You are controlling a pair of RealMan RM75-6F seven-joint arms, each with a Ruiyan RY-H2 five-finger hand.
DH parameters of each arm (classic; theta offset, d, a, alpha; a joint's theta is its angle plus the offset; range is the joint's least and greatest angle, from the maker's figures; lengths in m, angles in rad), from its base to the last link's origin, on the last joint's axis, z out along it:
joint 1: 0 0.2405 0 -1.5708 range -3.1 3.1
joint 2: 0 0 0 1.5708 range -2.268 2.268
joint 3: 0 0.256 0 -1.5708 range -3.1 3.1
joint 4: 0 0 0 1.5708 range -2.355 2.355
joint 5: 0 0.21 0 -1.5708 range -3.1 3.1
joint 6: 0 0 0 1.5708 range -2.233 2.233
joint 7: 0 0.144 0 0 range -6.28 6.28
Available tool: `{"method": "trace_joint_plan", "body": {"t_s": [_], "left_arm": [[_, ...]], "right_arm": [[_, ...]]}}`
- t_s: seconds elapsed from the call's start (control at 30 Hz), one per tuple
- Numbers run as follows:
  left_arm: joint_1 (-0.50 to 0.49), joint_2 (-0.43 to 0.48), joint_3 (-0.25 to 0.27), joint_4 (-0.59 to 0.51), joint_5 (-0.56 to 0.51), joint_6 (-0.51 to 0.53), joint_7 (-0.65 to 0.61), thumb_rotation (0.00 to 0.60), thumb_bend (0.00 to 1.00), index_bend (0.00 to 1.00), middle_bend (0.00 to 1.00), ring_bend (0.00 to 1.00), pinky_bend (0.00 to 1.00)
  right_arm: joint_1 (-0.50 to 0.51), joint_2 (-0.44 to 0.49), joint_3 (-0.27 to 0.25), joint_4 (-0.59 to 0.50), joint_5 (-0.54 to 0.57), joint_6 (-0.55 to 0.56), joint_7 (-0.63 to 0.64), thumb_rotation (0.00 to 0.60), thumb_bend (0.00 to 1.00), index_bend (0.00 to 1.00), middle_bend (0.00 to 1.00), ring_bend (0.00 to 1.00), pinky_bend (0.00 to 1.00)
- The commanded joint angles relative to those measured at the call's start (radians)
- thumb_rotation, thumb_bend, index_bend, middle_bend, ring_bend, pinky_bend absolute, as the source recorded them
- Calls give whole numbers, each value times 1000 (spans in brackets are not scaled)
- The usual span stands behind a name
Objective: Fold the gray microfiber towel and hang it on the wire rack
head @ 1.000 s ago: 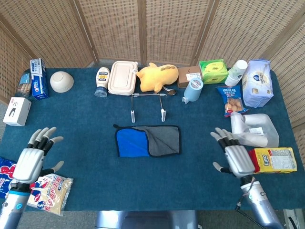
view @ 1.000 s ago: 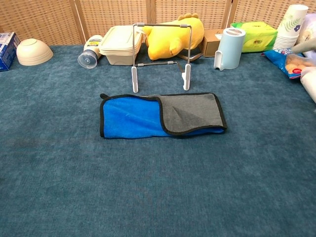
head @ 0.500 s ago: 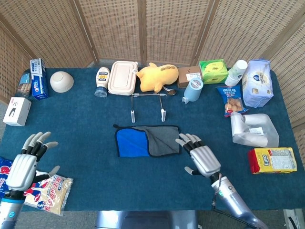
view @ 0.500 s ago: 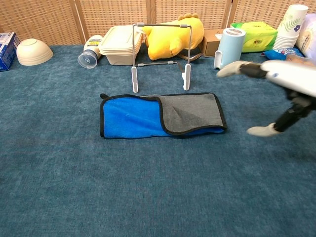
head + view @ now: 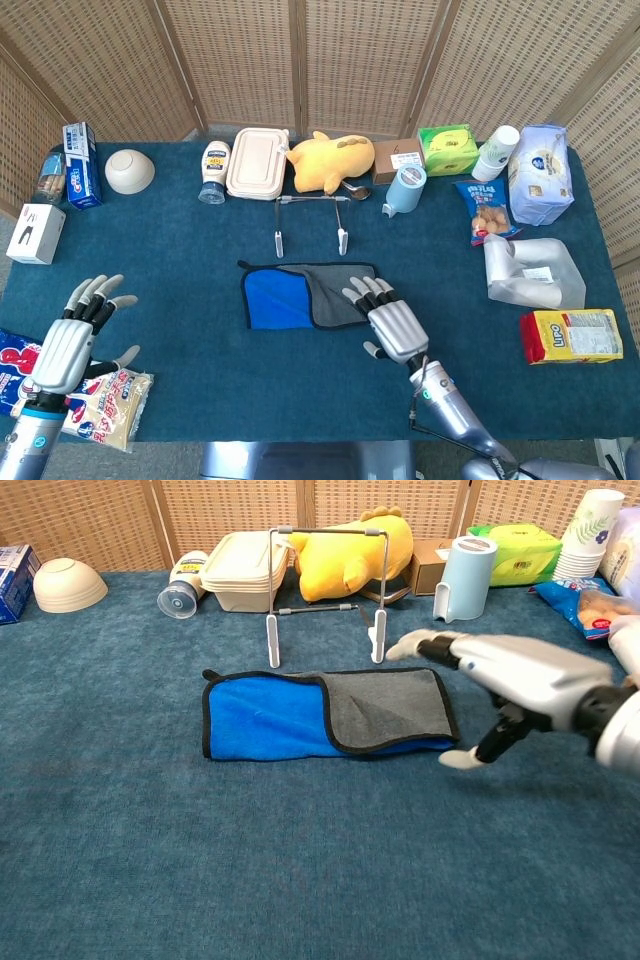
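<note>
The towel (image 5: 310, 295) (image 5: 330, 715) lies flat mid-table, blue on its left part, with a gray flap folded over on the right. Just behind it stands the wire rack (image 5: 310, 220) (image 5: 325, 590) on white feet. My right hand (image 5: 390, 322) (image 5: 505, 675) hovers open at the towel's right end, fingers spread over the gray edge, thumb low beside the corner; whether it touches the cloth is unclear. My left hand (image 5: 70, 345) is open at the near left, far from the towel, and absent from the chest view.
Behind the rack sit a yellow plush (image 5: 328, 160), a lidded box (image 5: 256, 162), a jar (image 5: 214, 170) and a blue cup (image 5: 405, 188). A snack bag (image 5: 105, 405) lies under my left hand. A clear pouch (image 5: 535, 272) and yellow box (image 5: 570, 335) sit at the right.
My right hand has swept left from the table's right side to the towel's right end. The left hand has shifted only slightly. The towel has not moved.
</note>
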Motion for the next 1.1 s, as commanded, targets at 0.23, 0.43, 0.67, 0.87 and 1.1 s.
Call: {"method": "trace_joint_plan", "body": {"t_s": [0.23,0.43,0.67,0.87,1.1], "left_arm": [[8,-8,-12,3,7,-1,-8,600,305,261,113,0,0],[10,-11,-21,12,9,-3,-21,600,305,262,113,0,0],[12,-10,-26,15,10,-10,-26,600,304,261,110,0,0],[16,-8,-34,17,11,-6,-28,600,304,261,109,0,0],[21,-10,-38,18,16,-2,-27,600,304,260,105,0,0]], "right_arm": [[63,-112,12,104,36,-30,-18,600,221,68,11,0,0],[97,-153,31,154,41,-32,-27,600,221,68,10,0,0],[120,-195,40,206,50,-29,-26,600,222,69,10,0,0],[137,-225,40,250,53,-30,-20,600,222,67,7,0,0],[160,-255,54,310,44,-25,9,600,221,71,7,0,0]]}}
